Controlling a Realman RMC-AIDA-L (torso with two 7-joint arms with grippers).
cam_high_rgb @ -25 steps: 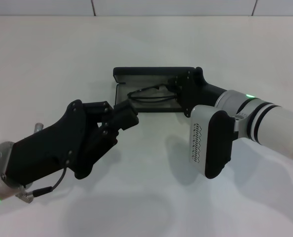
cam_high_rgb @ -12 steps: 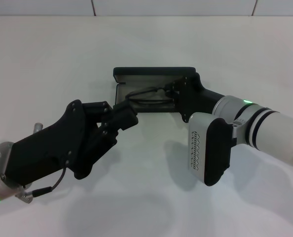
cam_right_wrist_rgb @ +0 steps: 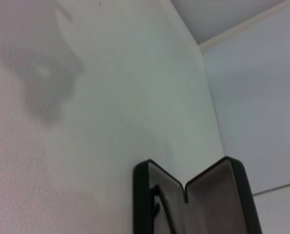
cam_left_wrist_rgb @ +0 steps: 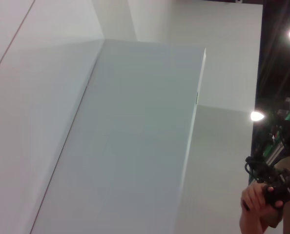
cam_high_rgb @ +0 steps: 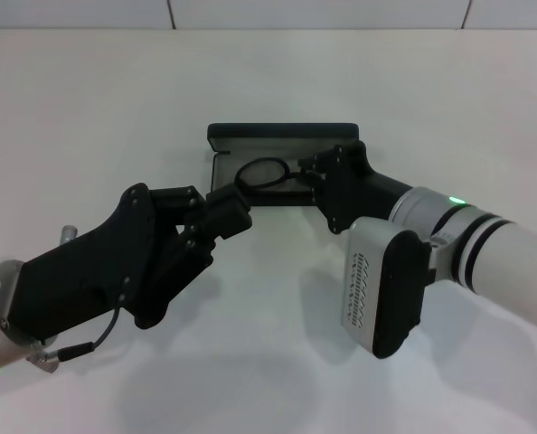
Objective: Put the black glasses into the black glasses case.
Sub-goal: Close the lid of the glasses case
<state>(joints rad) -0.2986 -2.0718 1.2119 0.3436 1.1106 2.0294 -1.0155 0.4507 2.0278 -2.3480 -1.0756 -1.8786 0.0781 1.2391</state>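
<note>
Head view: the black glasses case (cam_high_rgb: 282,136) is seen lying open on the white worktop (cam_high_rgb: 88,108), far-centre, with the lid raised at the far side and the tray on the near side. The black glasses (cam_high_rgb: 267,174) are seen in the tray; one oval lens shows towards the left end, the rest is hidden behind the right hand (cam_high_rgb: 312,172). The right hand is placed at the right part of the tray, over or on the frame; its fingers are nearly closed, and the frame is likely gripped. The left hand (cam_high_rgb: 225,210) is held just near-left of the case's near-left corner, w/ nothing seen in it; its fingers are nearly closed too.

Risks, as judged: if the frame is released before it's fully seated, a temple or lens could be left riding on the tray rim, so the lid wouldn't close. The light case could also be shoved or tipped by either hand.

The frame's long axis is judged to run left-right, along the case's long axis. Which way the temples point can't be made out.
</note>
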